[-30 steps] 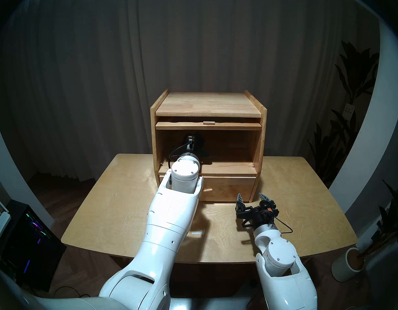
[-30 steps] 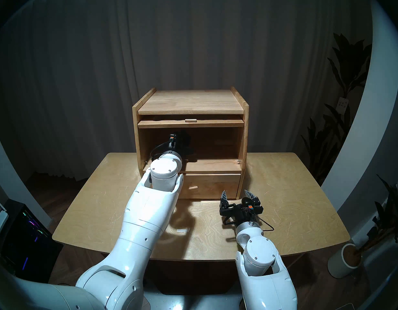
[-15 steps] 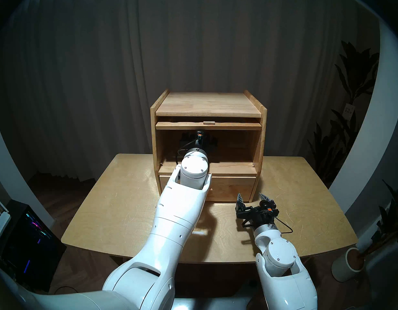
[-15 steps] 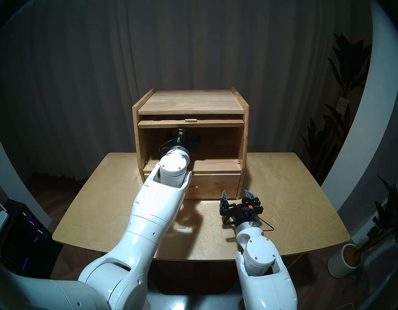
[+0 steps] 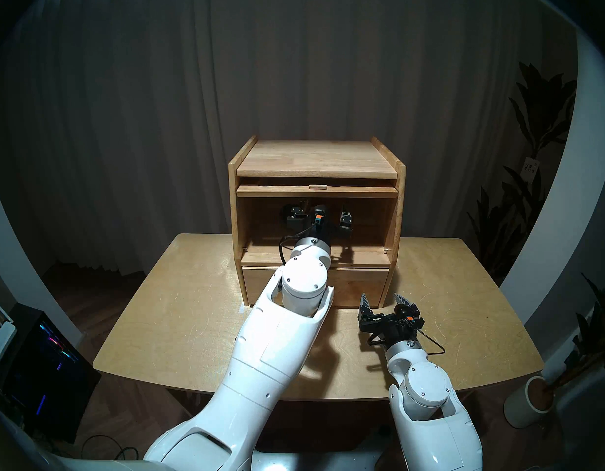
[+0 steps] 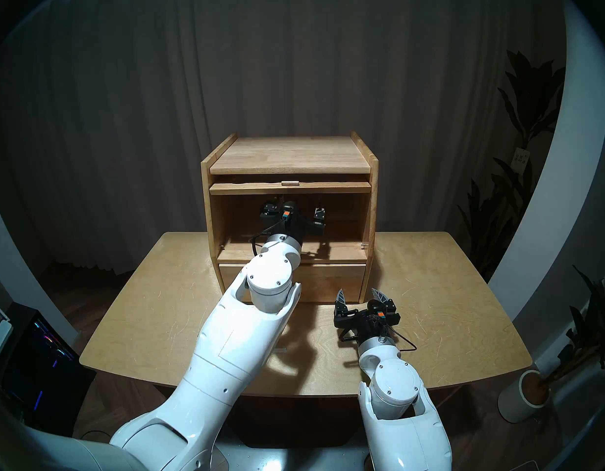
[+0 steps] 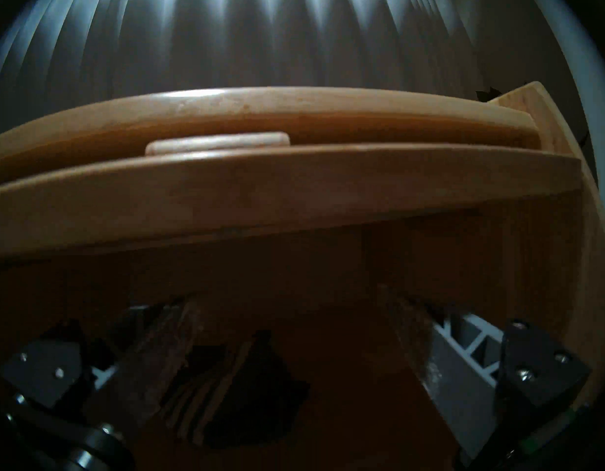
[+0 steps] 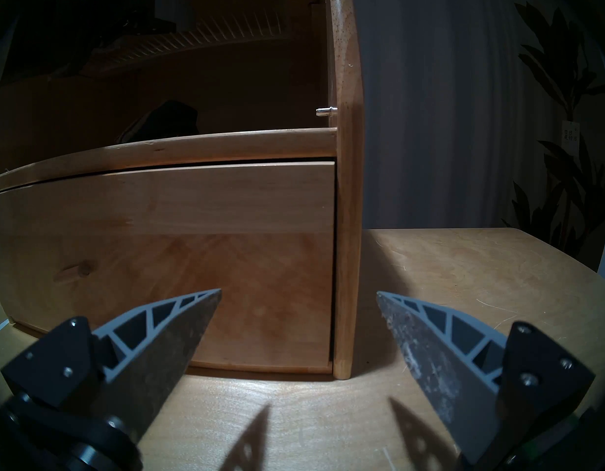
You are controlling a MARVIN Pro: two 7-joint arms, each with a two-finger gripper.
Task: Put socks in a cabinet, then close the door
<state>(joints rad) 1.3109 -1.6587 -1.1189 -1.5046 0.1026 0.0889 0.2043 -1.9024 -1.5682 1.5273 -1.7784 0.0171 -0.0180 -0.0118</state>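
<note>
The wooden cabinet stands at the back of the table, its upper compartment open. The door is slid in flat under the top, with its tab handle facing me. My left gripper is inside the upper compartment, open and empty. In the left wrist view the dark striped socks lie on the compartment floor between the open fingers, nearer the left one. The right wrist view also shows the socks on the shelf. The head views hide them. My right gripper is open and empty in front of the drawer's right end.
The closed drawer with a peg knob lies below the compartment. The table has bare wood on both sides of the cabinet. A bit of white tape lies by the cabinet's left foot. Potted plants stand at right, a computer at left.
My left gripper has moved from the left side of the compartment to its middle, the wrist has drawn back toward me, and the fingers now show spread apart. The right arm has not moved.
</note>
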